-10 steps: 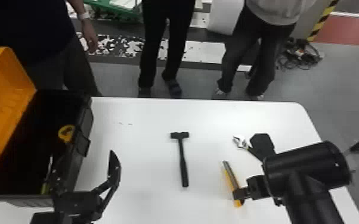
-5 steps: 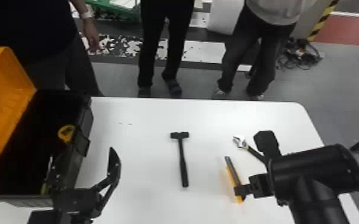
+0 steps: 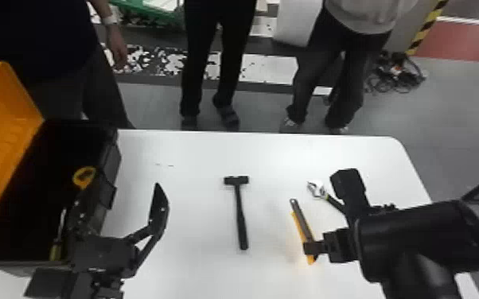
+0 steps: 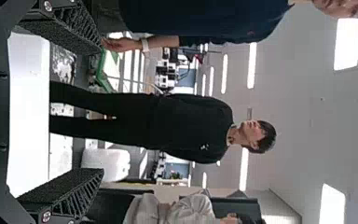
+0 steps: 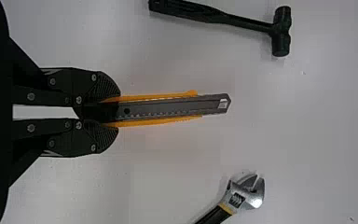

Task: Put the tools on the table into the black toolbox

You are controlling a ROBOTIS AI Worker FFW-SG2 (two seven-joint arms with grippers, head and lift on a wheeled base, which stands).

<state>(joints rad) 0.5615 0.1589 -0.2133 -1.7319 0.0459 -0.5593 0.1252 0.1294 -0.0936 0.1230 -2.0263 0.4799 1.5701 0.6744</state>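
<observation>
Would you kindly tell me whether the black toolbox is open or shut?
Open: the orange lid stands raised at the left, and the black toolbox shows its inside, with a yellow tool in it.

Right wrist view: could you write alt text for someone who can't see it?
A black two-fingered tool grips an orange-and-grey utility knife over a white table, where a black hammer lies to one side and an adjustable wrench to the other.
</observation>
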